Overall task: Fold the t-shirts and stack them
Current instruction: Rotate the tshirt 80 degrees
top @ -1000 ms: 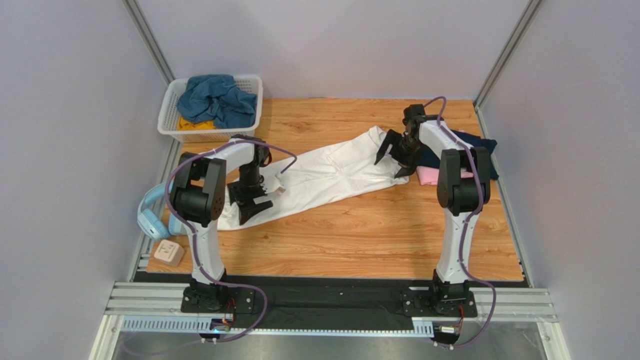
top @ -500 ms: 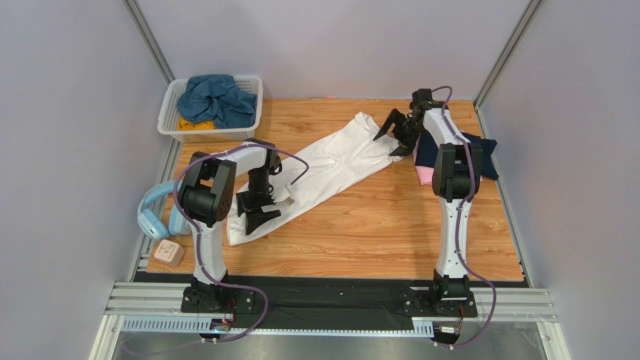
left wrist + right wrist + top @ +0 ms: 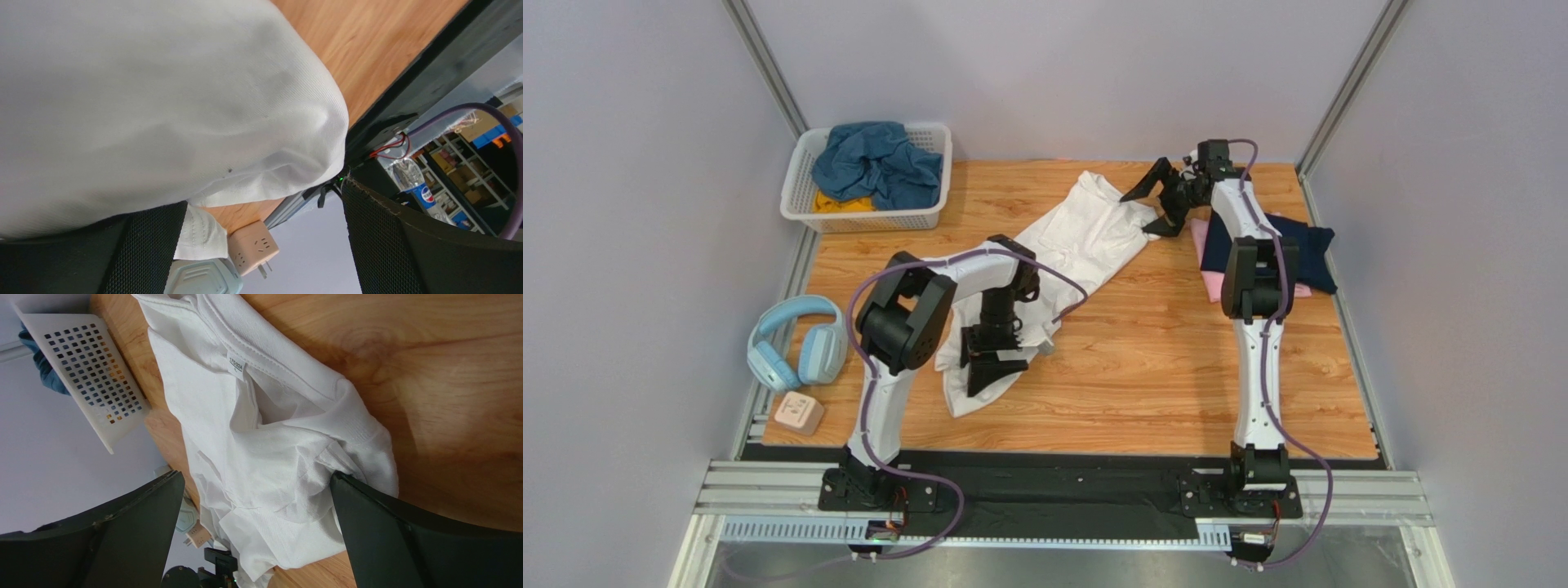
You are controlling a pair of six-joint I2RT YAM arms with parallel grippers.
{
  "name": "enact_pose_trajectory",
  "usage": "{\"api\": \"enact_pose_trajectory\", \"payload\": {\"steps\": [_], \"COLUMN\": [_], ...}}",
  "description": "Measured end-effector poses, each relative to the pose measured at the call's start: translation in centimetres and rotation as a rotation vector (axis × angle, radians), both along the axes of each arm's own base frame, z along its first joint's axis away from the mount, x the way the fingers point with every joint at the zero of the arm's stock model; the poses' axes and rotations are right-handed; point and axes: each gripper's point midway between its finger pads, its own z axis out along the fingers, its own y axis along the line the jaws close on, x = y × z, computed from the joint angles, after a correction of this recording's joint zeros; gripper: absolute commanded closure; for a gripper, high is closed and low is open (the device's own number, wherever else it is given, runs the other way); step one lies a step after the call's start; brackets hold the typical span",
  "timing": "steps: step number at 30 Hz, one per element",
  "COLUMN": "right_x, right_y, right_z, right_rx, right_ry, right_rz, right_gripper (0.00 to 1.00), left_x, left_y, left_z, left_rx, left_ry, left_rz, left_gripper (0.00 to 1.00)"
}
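White, soft, rumpled shirt lay diagonally across the wooden surface. Left end effector gaped at its bunched lower end, and right end effector spread wide beside the ribbed collar.

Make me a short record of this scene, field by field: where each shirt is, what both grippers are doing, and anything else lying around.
white t-shirt: rumpled, lying diagonally on the table, not folded
left gripper: open, over the shirt's near end
right gripper: open, at its far end
basket: far left corner, holds teal-blue t-shirt and yellow t-shirt
navy t-shirt: piled on pink t-shirt, right side
headphones: left edge
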Motion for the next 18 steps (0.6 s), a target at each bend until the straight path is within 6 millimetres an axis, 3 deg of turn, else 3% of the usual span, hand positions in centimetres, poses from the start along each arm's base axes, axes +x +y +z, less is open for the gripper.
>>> {"api": "enact_pose_trajectory", "payload": {"steps": [6,11,15,18], "right_x": [0.7,1.8,3.7,3.4], "right_y": [1.0,0.2,-0.5,-0.8], "right_z": [0.5,1.7,5.7,9.0], "right_rx": [0.078,0.044,0.046,0.026], "right_ry": [-0.036,-0.090,-0.205,-0.277], "right_rz": [0.021,0.005,-0.007,0.000], "right_gripper": [0.00,0.00,0.00,0.00], "left_x": [-1.6,-3.2,-4.4,-4.5], "left_y": [-4.4,-6.0,-6.3,-6.8], "left_z": [0.3,0.6,0.9,1.4], "left_rx": [-0.080,-0.153,-0.208,-0.269], "left_ry": [0.069,0.115,0.135,0.106], "left_rz": [-0.033,-0.039,-0.023,-0.022], "left_gripper": [0.00,0.00,0.00,0.00]}}
